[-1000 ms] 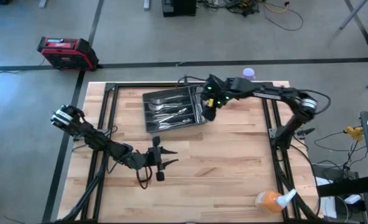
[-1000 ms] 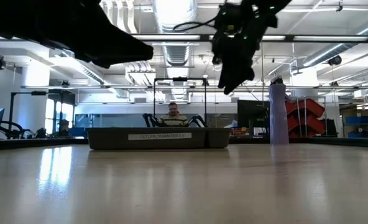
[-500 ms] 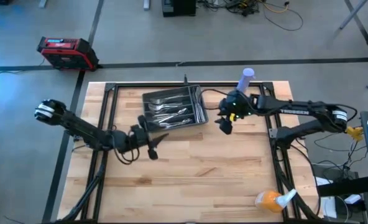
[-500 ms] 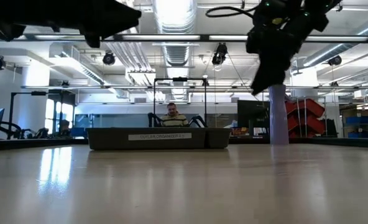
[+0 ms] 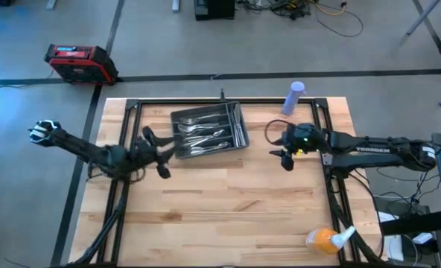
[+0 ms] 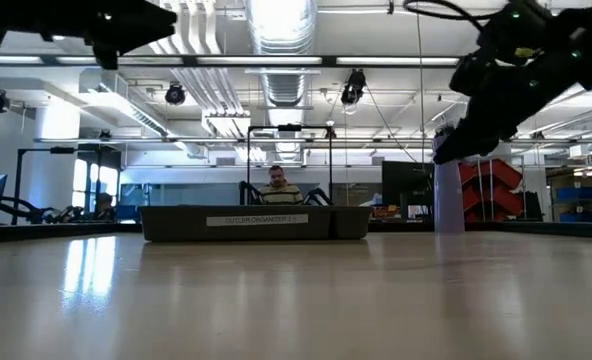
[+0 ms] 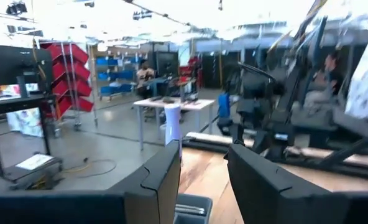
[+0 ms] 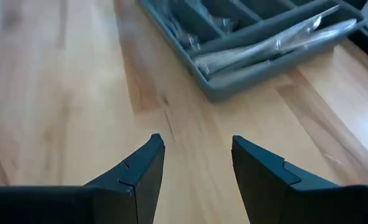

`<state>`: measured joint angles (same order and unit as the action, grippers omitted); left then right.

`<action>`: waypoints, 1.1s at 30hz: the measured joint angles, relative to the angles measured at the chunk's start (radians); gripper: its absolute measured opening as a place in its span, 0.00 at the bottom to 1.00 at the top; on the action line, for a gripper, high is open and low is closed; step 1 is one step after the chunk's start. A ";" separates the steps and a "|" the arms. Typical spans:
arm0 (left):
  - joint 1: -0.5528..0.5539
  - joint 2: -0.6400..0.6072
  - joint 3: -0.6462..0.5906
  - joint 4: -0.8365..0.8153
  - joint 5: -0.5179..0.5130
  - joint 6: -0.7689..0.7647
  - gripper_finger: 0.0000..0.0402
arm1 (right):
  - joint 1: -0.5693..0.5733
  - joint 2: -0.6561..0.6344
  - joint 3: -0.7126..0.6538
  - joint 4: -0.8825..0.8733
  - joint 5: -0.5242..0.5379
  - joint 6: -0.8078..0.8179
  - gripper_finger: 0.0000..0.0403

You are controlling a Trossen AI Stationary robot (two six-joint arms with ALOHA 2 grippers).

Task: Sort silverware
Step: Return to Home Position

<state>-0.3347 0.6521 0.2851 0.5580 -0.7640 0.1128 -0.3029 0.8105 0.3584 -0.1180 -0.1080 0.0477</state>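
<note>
at the near right corner of the bench (image 5: 228, 208) lies an orange object (image 5: 319, 239). farther in, the left hand (image 5: 156, 150) hangs above the bench just beside the near left corner of the dark tray (image 5: 205, 109); the left wrist view shows its fingers (image 7: 162, 177) parted by a moderate gap with nothing between them. the right hand (image 5: 283, 158) hangs above bare wood to the right of the tray and apart from it; the right wrist view shows its fingers (image 8: 140, 168) likewise parted and holding nothing. the silverware (image 5: 209, 134) lies inside the tray compartments, lengthwise, toward the far middle of the bench; no piece shows on the bare wood. a pale purple bottle (image 5: 295, 97) stands upright at the far edge, right of the tray. beyond the bench, a red case (image 5: 79, 63) rests on the floor, and the low view shows a seated person (image 6: 279, 185) behind the tray.
</note>
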 joint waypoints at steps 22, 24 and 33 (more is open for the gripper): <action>-0.006 -0.652 -0.235 -0.369 -0.019 -0.077 0.30 | -0.003 -0.370 -0.350 0.556 -0.293 0.067 0.41; -0.016 -0.651 -0.207 -0.446 -0.036 -0.113 0.30 | -0.003 -0.418 -0.349 0.530 -0.293 0.065 0.41; -0.089 -0.652 -0.152 -0.509 -0.039 -0.125 0.30 | -0.038 -0.788 -0.348 0.296 -0.282 0.040 0.40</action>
<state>-0.4240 0.0002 0.1328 0.0494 -0.8028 -0.0124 -0.3409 0.0227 0.0101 0.1781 -0.3895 0.0878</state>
